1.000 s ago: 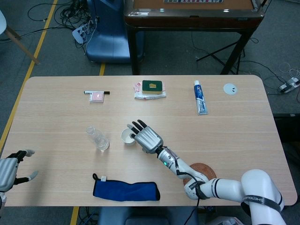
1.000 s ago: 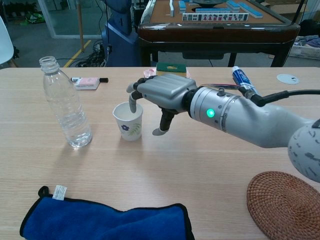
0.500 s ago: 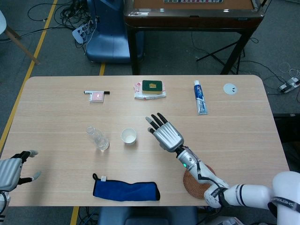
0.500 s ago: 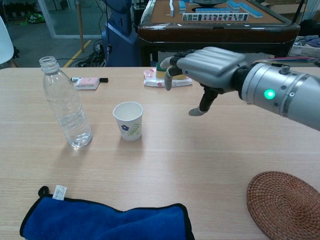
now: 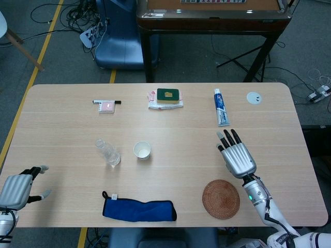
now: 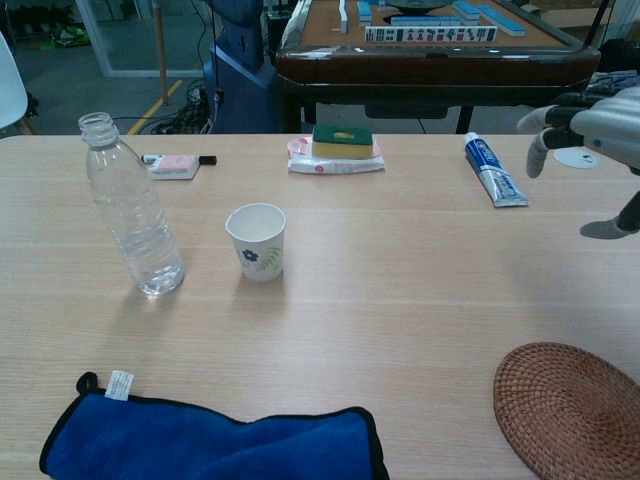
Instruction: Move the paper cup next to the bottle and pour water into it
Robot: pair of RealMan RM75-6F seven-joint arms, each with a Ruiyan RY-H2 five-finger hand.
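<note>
Left hand [image 5: 18, 187] raised at the surface's [image 5: 170, 175] near left edge, fingers [image 5: 36, 169] apart and holding nothing. It is seen only in the head view, and it sits well short of anything on the surface. Likely parked there within reach of the bottle, which it would have to lift for the pour.

Bottle [image 6: 130, 207] stands upright, cap off, well ahead and to the right of the left fingers. Clear plastic; how much water is in it is hard to tell from either view.

Cup [image 6: 257, 241] stands upright just right of the bottle, near but not touching, mouth open upward, no hand on it. The placing step looks done (the gap between them leaves room for fingers to close round the bottle). Pouring not yet begun.

Blue cloth [image 6: 205, 438] lies flat near the front edge, right of the left fingers, probably for spills. Marker [image 5: 106, 102], sponge [image 6: 341, 140] on its packet and toothpaste [image 6: 495, 171] lie along the far side, apart from the work.

Woven coaster [image 6: 566, 405] near the front right, on the near side of the right fingers.

Right hand [image 5: 238, 157] raised over the right half, palm down, fingers [image 5: 230, 138] spread wide and empty, well apart from the cup. Judged to be clear of the bottle's path.
</note>
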